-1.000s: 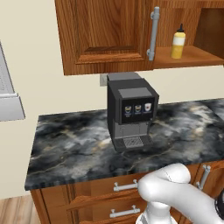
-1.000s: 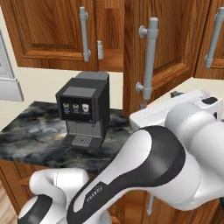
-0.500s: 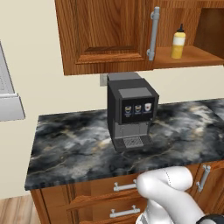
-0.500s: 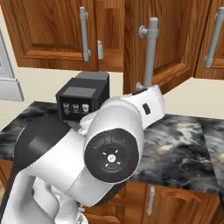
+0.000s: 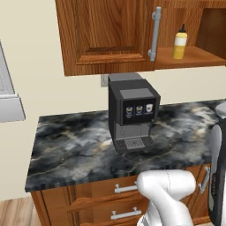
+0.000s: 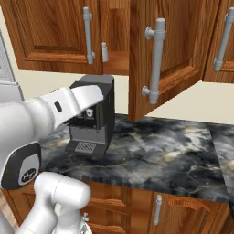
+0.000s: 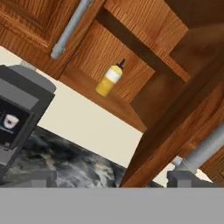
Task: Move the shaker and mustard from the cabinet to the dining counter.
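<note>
The mustard (image 5: 180, 42) stands upright on the shelf of the open cabinet (image 5: 110, 39); it also appears as a yellow bottle (image 7: 109, 78) up and ahead of the hand. A small light-grey item that looks like the shaker (image 6: 105, 51) sits on the same shelf, just right of a door handle. My gripper (image 7: 113, 179) is open, fingertips wide apart with nothing between them, well below and short of the shelf. A dark marbled stone counter (image 5: 79, 145) over wooden drawers lies beneath; I cannot tell whether it is the dining counter.
A black coffee machine (image 5: 132, 112) stands on the counter below the cabinet. The cabinet's right door (image 6: 169, 55) hangs open, jutting out with its long bar handle (image 6: 155, 64). My forearm (image 6: 59, 107) crosses in front of the coffee machine.
The arm has swung: it filled the right base view before, and the forearm now reaches out at the left. Mustard, shaker and doors have not moved.
</note>
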Motion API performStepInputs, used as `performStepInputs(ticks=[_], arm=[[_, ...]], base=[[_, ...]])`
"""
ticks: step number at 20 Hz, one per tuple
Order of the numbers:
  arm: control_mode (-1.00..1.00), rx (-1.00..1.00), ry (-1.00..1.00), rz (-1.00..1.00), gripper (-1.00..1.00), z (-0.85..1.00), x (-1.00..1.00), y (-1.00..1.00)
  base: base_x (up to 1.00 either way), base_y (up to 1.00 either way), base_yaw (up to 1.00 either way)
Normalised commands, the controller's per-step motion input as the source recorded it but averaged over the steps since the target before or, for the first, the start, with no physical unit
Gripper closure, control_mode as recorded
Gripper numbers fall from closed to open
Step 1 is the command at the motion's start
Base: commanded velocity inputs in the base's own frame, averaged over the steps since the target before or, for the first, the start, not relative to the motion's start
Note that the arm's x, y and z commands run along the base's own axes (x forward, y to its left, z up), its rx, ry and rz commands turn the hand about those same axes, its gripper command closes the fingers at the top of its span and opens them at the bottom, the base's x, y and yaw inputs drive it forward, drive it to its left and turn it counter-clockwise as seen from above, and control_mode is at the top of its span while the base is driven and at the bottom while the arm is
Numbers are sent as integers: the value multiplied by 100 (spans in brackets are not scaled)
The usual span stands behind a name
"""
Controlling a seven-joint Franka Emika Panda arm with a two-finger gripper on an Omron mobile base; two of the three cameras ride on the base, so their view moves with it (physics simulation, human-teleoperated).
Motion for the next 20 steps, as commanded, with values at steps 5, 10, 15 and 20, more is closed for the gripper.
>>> performStepInputs(ticks=[5,10,15,20], arm=[[-100,-13,20,-27,-100,7,82,43],[-100,-17,24,-25,-100,1,100,1],[-100,-15,18,-18,-100,0,99,-33],[-100,-13,13,-13,-100,0,72,-71]], base=[[0,0,0],[0,0,0],[0,0,0],[0,0,0]])
